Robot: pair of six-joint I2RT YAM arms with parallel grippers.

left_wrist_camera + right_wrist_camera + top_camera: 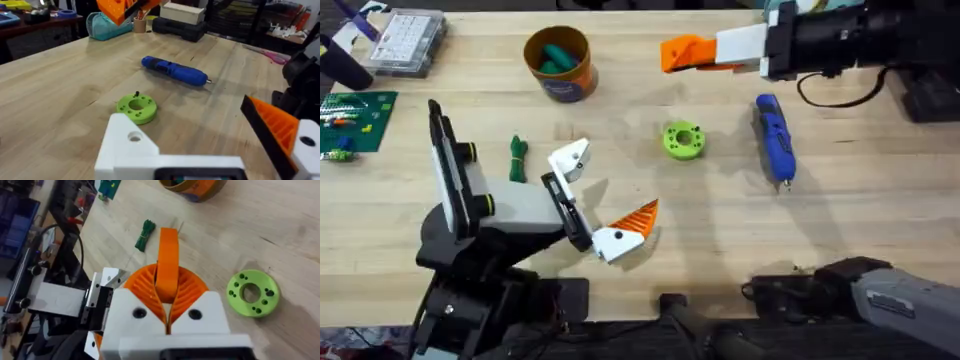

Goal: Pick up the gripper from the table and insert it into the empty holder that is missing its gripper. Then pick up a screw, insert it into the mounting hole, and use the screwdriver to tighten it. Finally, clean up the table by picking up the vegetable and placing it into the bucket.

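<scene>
We see our right gripper (167, 310) at the far side of the light wooden table (720, 210), its two orange ribbed fingers (145, 287) pressed together around the loose orange gripper finger (168, 260), which sticks out from between them. Our left gripper (592, 200) sits over the near middle of the table with its jaws spread wide: one side carries an orange ribbed finger (638, 216), the other is the bare white holder (570, 160). The blue screwdriver (775, 135) lies flat toward the right, apart from the lime-green disc (683, 140). The dark-green vegetable (518, 158) lies left of the holder, and the orange bucket (560, 62), with teal pieces inside, stands at the far side
</scene>
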